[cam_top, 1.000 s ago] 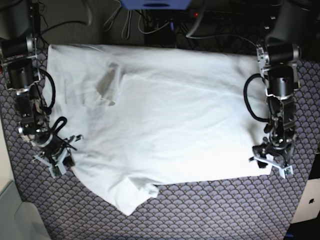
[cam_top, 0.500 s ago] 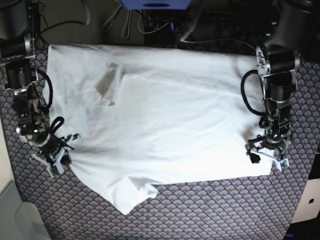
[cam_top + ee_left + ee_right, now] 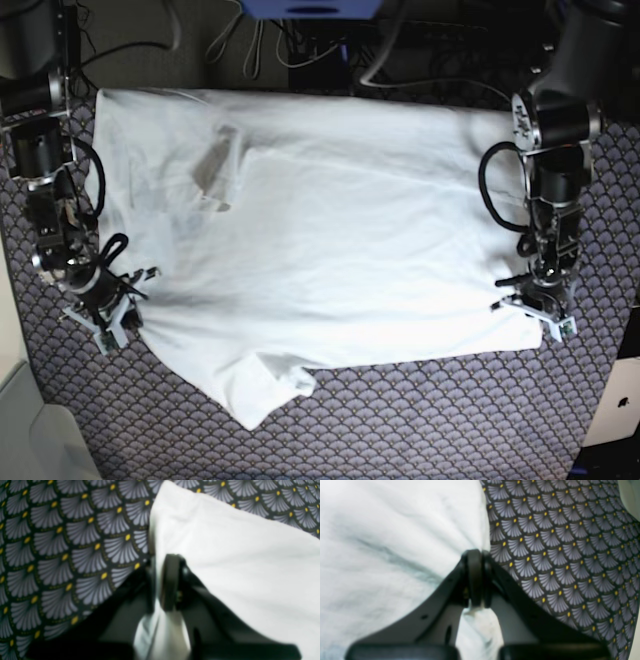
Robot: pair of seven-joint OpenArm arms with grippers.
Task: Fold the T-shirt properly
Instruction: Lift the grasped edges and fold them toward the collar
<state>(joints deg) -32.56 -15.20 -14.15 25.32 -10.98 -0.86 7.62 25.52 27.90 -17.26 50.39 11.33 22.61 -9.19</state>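
T-shirt (image 3: 310,250) lay spread flat over the patterned bench (image 3: 420,430), one sleeve sticking out at 7 o'clock. My left hand (image 3: 160,585) was pinching the hem edge at 4 o'clock; my right hand (image 3: 476,577) was pinching the edge at 8 o'clock. Both bites looked thin. Risk: lifting unevenly could slip cloth out, or catch only one layer, skewing the fold.

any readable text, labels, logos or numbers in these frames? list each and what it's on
None readable.
T-shirt: plain white, no print or tag visible.
Patterned table cover: fan motif only, no lettering.
Pale object at the base view's right edge: small dark mark, too small to read.
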